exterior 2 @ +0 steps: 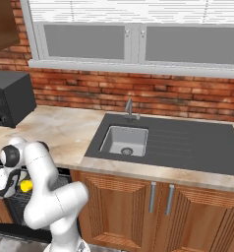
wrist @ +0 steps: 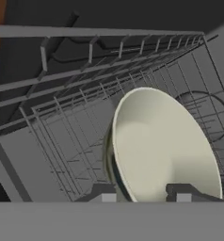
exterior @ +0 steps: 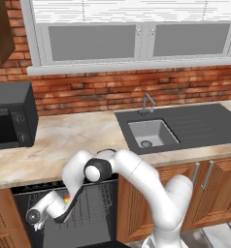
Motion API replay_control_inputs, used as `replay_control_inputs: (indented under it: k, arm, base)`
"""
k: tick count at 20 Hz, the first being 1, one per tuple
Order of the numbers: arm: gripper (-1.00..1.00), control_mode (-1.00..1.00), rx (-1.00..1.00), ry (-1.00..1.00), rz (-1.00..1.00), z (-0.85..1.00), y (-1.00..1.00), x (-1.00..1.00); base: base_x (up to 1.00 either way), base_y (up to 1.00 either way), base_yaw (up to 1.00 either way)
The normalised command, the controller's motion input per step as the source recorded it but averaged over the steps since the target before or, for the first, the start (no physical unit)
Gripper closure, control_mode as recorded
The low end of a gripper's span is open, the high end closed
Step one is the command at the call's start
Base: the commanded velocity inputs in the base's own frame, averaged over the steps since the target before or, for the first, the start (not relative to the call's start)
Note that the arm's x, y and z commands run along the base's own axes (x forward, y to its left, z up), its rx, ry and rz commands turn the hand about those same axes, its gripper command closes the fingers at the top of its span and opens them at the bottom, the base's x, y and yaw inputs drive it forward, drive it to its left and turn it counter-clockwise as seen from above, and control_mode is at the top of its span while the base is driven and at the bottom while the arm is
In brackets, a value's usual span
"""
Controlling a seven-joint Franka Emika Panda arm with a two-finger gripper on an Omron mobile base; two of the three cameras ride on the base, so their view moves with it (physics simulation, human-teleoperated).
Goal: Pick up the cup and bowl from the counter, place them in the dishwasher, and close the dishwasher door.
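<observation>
end effector (exterior: 36, 219) low inside open dishwasher (exterior: 95, 206).

bowl (wrist: 165, 146): 1
cup (exterior 2: 26, 186): 1
dishwasher (exterior: 95, 213): 1, with 1 wire rack (wrist: 76, 117)
counter (exterior: 64, 140): 1
sink (exterior: 151, 133): 1
faucet (exterior: 146, 103): 1
microwave (exterior: 10, 116): 1
window panes: 2
cabinet handles: 2
</observation>
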Motion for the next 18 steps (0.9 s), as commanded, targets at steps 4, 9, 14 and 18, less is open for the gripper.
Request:
replay_control_inputs:
  k: [4, 9, 14, 18]
  arm:
    - [-1.0, -1.0, -0.16, -0.22, 0.0, 0.15, 0.4, -0.74]
    - [-1.0, -1.0, -0.19, -0.27, 0.0, 0.24, 0.41, -0.82]
    - [-1.0, -1.0, -0.18, -0.33, 0.0, 0.21, 0.54, -1.0]
    - [-1.0, -1.0, -0.06, -0.31, 0.0, 0.26, 0.09, -0.92]
  base:
    - [0.0, 0.0, 0.0]
    - [0.0, 0.0, 0.0]
    - [0.0, 0.0, 0.0]
    - [0.0, 0.0, 0.0]
